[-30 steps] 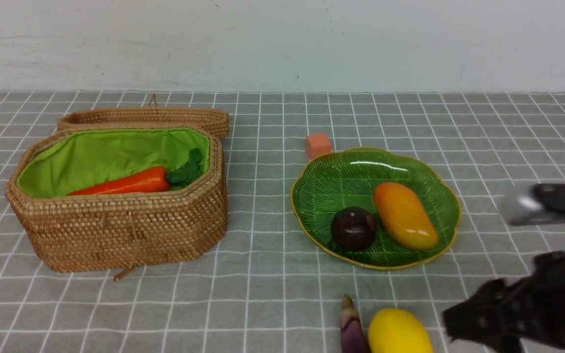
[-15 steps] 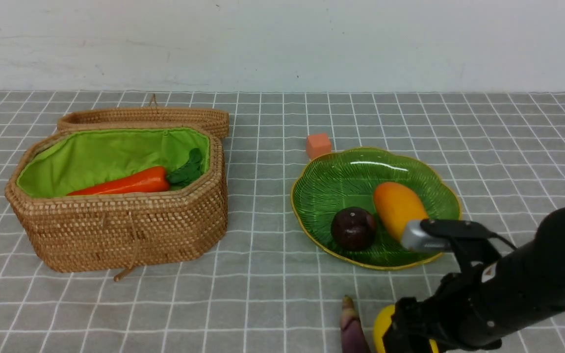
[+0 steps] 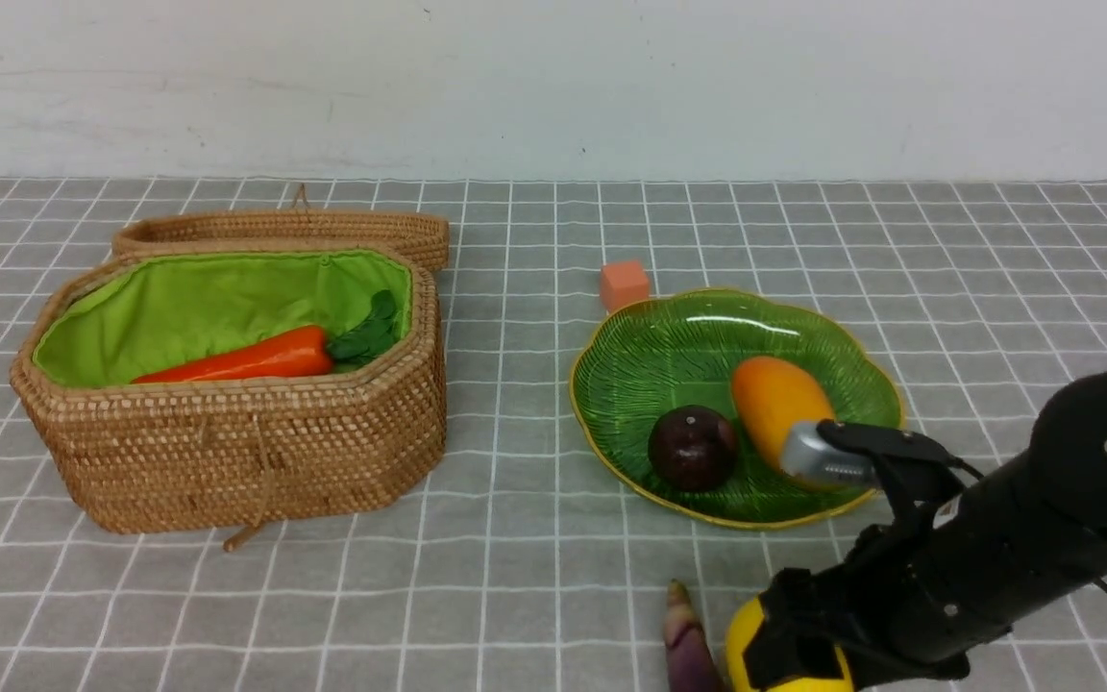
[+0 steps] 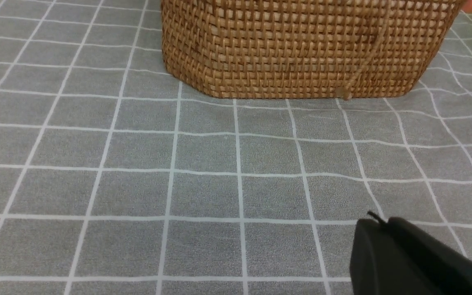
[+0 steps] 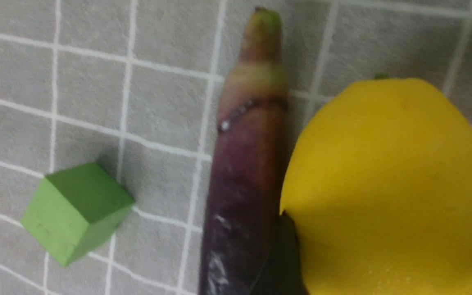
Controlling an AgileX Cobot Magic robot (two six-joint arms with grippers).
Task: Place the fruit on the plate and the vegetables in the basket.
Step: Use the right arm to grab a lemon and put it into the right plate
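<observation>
The yellow lemon lies at the table's front edge beside the slim purple eggplant. My right gripper is down over the lemon. In the right wrist view the gripper has one jaw on each side of the lemon, close to its skin, and the eggplant lies against it. The mango and plum sit on the green plate. The carrot lies in the open basket. The radish is not visible. My left gripper is shut and empty near the basket.
A small orange cube stands behind the plate. A green cube sits close to the eggplant in the right wrist view. The basket lid lies folded back behind the basket. A white wall bounds the far side.
My right arm has swung in from the right and come down over the lemon, covering most of it. The lemon and eggplant have not moved.
</observation>
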